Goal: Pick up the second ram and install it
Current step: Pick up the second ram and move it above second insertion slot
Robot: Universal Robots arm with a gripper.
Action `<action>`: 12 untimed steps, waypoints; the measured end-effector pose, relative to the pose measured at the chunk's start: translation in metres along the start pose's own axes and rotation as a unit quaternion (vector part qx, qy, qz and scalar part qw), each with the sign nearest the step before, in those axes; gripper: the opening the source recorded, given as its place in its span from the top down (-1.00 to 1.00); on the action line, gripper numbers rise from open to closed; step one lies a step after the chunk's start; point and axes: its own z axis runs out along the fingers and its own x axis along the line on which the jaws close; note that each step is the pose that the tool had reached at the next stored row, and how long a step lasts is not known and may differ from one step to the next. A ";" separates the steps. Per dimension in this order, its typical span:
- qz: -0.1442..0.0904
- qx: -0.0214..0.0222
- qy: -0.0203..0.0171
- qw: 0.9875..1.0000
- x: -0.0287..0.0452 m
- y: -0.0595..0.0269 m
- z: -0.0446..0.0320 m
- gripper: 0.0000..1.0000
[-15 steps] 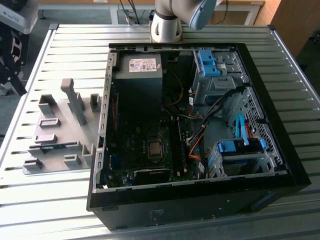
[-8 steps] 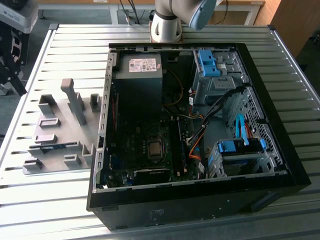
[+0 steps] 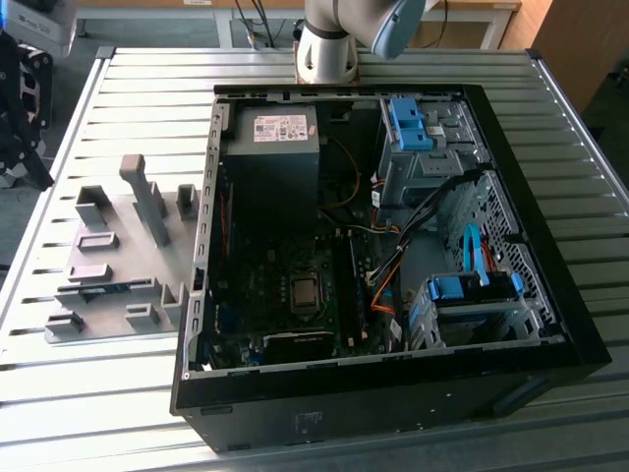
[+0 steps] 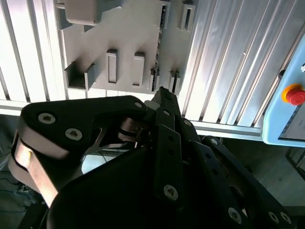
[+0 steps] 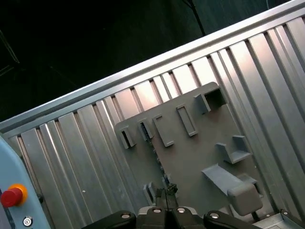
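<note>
On the slatted table [image 3: 128,88], beside the open computer case [image 3: 550,295], sits the grey holder [image 5: 190,157]. The second ram [image 5: 158,162] seems to stand on edge in it, a thin strip with its long axis running across the holder between small clip blocks [image 5: 143,129]. The gripper [image 5: 167,191] hangs well above one end, fingers [image 4: 162,95] drawn together, empty

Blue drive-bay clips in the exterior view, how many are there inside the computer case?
3. One blue clip sits on the far drive cage; the other two blue clips top the near cage, toward the exterior view's right. Cables may hide more.
</note>
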 end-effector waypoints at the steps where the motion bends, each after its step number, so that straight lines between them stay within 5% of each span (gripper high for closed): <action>1: -0.003 0.001 0.000 1.000 0.0000 0.0001 0.0002 0.80; 5: -0.005 0.020 -0.007 1.000 0.0020 0.0048 0.0019 0.80; 12: -0.057 0.022 -0.007 0.998 0.0020 0.0048 0.0080 0.80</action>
